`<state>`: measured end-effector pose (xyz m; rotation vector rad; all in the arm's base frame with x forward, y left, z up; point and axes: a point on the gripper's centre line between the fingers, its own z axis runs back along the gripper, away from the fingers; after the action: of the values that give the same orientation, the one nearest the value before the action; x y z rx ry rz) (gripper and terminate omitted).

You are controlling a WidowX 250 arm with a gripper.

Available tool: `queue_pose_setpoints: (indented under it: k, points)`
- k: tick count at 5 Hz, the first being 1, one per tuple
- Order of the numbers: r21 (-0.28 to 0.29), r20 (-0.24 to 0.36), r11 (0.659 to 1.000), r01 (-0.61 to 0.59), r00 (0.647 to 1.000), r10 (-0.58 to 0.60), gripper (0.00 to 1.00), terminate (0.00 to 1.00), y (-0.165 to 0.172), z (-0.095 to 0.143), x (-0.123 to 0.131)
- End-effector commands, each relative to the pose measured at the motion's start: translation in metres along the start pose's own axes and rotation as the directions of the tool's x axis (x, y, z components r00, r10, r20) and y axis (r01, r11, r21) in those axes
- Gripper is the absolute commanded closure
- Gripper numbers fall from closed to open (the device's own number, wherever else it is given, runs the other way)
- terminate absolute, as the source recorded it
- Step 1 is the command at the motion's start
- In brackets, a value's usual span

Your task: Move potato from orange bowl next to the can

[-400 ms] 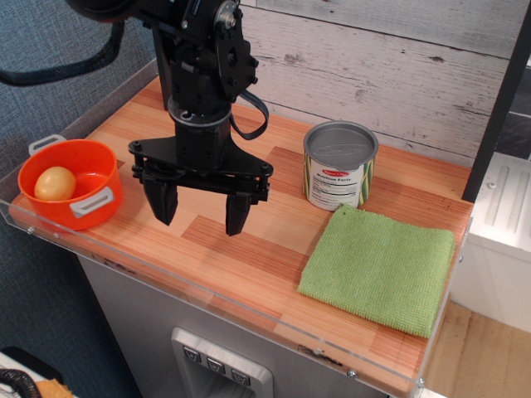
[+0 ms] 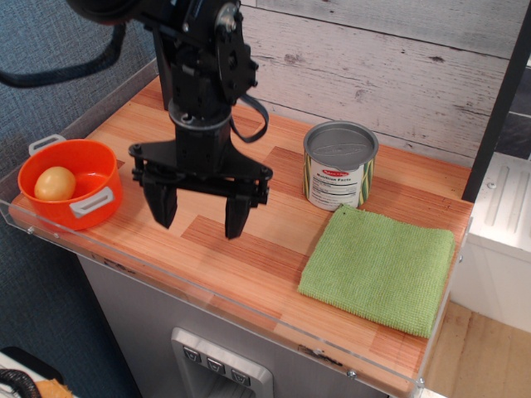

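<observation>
The pale-yellow potato (image 2: 55, 183) lies inside the orange bowl (image 2: 88, 172), which stands at the table's left front corner. The silver can (image 2: 340, 166) with a white-and-green label stands right of centre, towards the back. My black gripper (image 2: 197, 212) hangs over the middle of the wooden table, between bowl and can. Its two fingers point down, spread wide, and hold nothing. It is to the right of the bowl and apart from it.
A green cloth (image 2: 379, 269) lies flat at the right front, just in front of the can. A clear acrylic rim (image 2: 207, 292) runs along the table's front and left edges. A wood-plank wall stands behind. A black post (image 2: 498, 99) rises at the right.
The gripper has shifted very slightly; its fingers stay spread. Potato, bowl, can and cloth have not moved.
</observation>
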<state>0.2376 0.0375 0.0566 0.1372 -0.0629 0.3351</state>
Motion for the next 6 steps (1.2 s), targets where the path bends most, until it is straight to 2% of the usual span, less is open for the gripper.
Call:
queue_pose_setpoints:
  k: [1,3,4,5,6]
  points:
    - [0.015,0.065,0.992,-0.121,0.991,0.120,0.00,0.00,0.039,0.027,0.009]
    - [0.027,0.078,0.929,-0.370,0.927,0.367,0.00,0.00,0.114,0.034,0.027]
    - [0.004,0.066,0.891,-0.453,0.889,0.452,0.00,0.00,0.140,0.031,0.040]
    - [0.012,0.074,0.868,-0.497,0.866,0.495,0.00,0.00,0.152,0.021,0.045]
    - [-0.016,0.067,0.852,-0.523,0.850,0.523,0.00,0.00,0.162,0.015,0.046]
